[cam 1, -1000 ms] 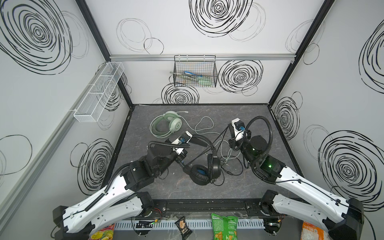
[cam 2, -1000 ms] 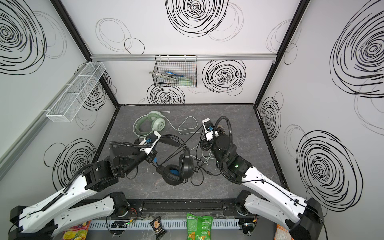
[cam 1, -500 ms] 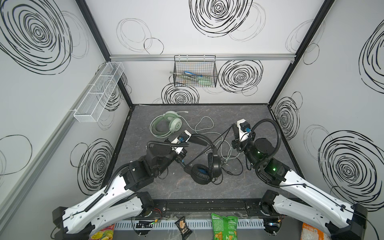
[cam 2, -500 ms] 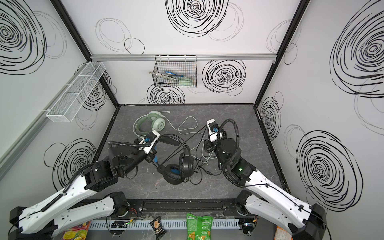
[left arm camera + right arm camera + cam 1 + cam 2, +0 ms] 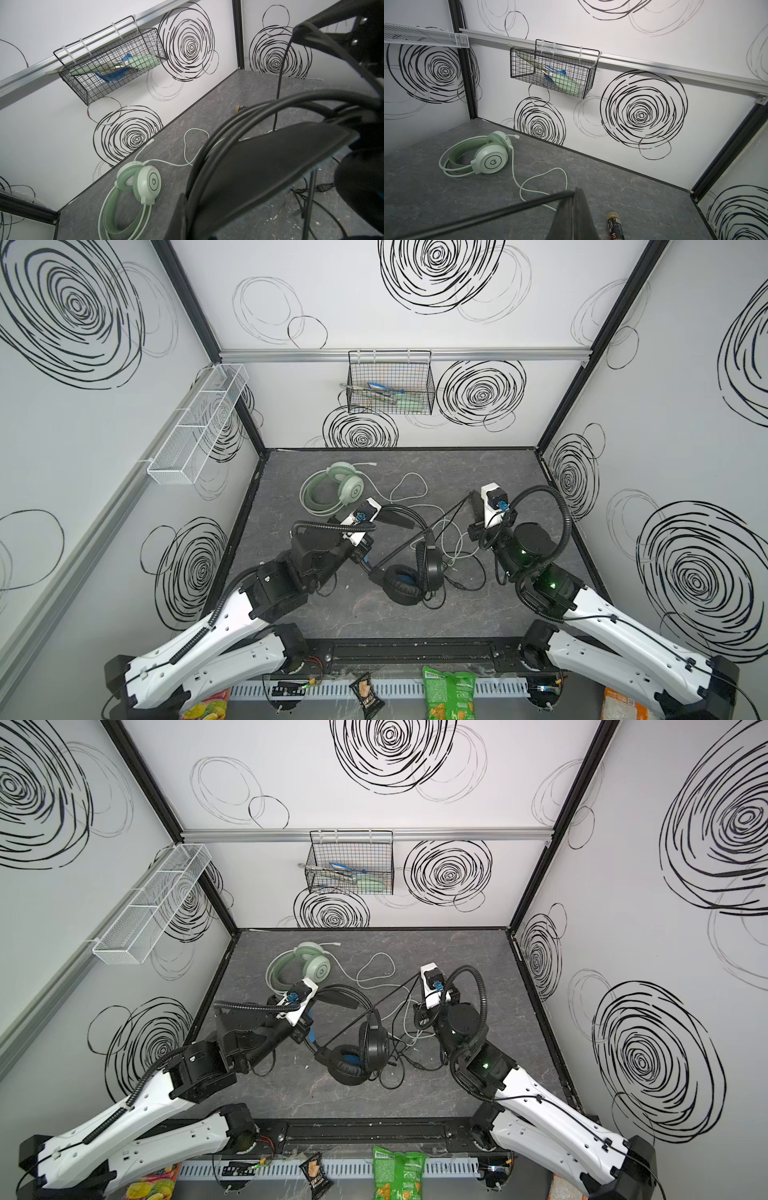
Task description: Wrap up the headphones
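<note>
The black headset (image 5: 409, 578) hung nearest, above the tabletop (image 5: 374, 614), its headband clamped in the left hand (image 5: 365, 549). Right of it, the right hand (image 5: 473, 502) pinched its taut black cable (image 5: 419, 533). Beyond it lay the mint-green headset (image 5: 332, 493), apart.

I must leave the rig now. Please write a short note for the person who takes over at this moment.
The left claw is shut on the headband of the black headset, above mid-table.
The right claw is shut on the black cable, stretched taut.
The mint-green headset lies at the back left, its white cable loose.
Done: no wrap visible yet. Left: wrap both cables.
</note>
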`<state>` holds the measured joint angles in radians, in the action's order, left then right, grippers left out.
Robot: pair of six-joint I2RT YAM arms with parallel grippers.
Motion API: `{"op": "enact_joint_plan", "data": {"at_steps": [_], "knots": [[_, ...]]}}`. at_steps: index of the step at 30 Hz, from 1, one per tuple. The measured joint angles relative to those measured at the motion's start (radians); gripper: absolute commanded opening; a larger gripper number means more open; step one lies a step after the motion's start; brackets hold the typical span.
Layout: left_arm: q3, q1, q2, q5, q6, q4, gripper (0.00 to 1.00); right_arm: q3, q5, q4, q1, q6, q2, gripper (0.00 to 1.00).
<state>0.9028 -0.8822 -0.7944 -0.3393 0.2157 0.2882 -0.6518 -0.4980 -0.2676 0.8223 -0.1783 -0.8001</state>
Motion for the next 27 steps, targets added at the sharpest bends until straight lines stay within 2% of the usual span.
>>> {"op": "enact_joint_plan", "data": {"at_steps": [10,15,23,27], "knots": [[0.002,0.011,0.005,0.091,-0.035,0.0,0.0,0.002,0.034,-0.045,-0.01,0.037,-0.085,0.19],[0.028,0.021,0.01,0.163,-0.082,-0.006,0.0,0.042,0.131,-0.117,-0.011,0.051,-0.061,0.27],[0.093,0.021,0.01,0.233,-0.147,-0.029,0.0,0.075,0.268,-0.197,-0.012,0.09,-0.08,0.3],[0.122,0.021,0.01,0.254,-0.173,-0.029,0.0,0.081,0.345,-0.232,-0.013,0.127,-0.11,0.38]]}}
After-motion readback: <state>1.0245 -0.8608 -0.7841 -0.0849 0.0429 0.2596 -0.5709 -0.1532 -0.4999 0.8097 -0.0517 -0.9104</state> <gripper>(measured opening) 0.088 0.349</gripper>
